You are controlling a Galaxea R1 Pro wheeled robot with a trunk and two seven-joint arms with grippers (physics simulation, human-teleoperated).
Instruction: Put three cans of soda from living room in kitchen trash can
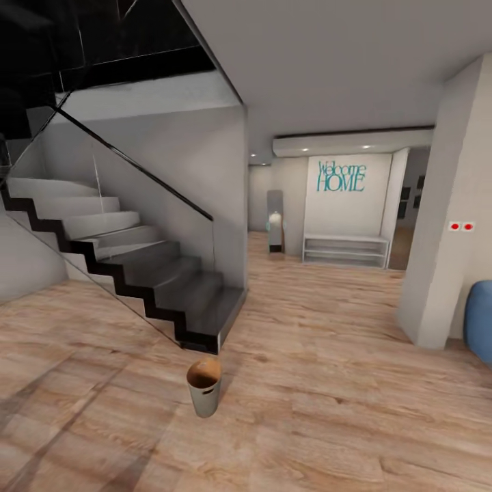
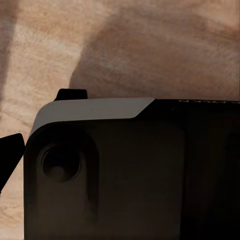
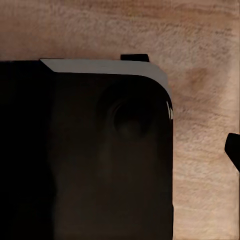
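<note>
Grippers' state I cannot tell; I see the trash can (image 1: pixel 204 387) on plank floor (image 1: pixel 328 410) beside the staircase (image 1: pixel 150 280).

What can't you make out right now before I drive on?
- Bin, head view: its inside is dark, so contents are unreadable.
- Blue object, head view: cut off by the picture's right edge.
- Both wrist views: a dark robot body blocks most of the wood floor; gripper states unclear.
</note>
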